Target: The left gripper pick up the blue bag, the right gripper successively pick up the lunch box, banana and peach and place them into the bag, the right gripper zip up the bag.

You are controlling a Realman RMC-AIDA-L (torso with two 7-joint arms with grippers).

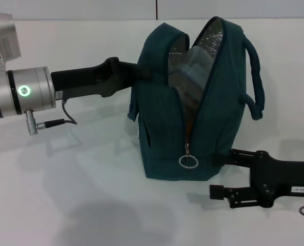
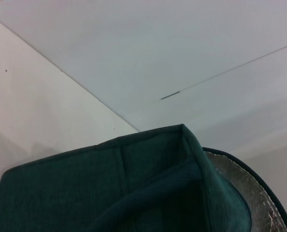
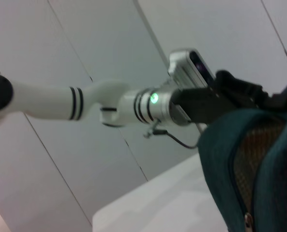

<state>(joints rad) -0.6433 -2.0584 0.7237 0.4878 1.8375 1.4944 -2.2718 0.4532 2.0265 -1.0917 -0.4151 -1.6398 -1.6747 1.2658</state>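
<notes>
Now we hold the blue bag (image 1: 193, 107) upright in the middle by its left top edge with our left gripper (image 1: 134, 72), pinching it, but if our spread right gripper (image 1: 216, 177), near the bag's right bottom, tugs the ring zip pull (image 1: 188, 161) crooked, the bag could slip and tip.

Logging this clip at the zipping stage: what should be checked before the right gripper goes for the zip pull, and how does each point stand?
1. Left gripper on the blue bag: ok, it meets the bag's upper side; fingers closed, pinching it.
2. Bag upright on the table: ok.
3. Zip not yet closed: ok, the opening gapes and foil lining shows.
4. Ring zip pull reachable: ok, it hangs free low on the front.
5. Right gripper ready: ok, low beside the bag's base, fingers apart, holding nothing.
6. Lunch box, banana and peach inside: cannot tell; none is visible anywhere.
</notes>
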